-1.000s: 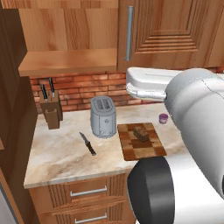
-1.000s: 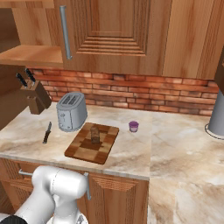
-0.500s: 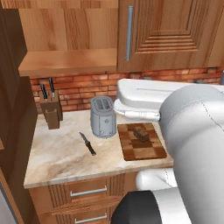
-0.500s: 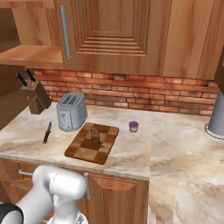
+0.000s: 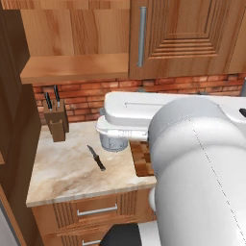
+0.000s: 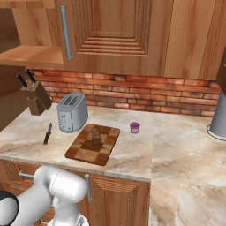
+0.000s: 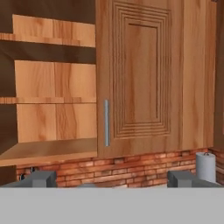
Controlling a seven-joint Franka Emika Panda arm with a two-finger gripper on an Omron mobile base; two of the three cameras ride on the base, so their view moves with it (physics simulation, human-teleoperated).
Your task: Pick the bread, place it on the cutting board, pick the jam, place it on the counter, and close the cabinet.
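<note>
My fingers (image 7: 43, 178) stood wide apart and empty. On the counter (image 6: 132, 154), the bread (image 6: 96, 135) sat on the cutting board (image 6: 86, 151), the jam (image 6: 134, 127) just beyond. Farther up, the cabinet (image 7: 140, 78) had its door shut; I judged closing it was done.

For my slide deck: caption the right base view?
Bread on cutting board, jam on counter, cabinet closed.
</note>
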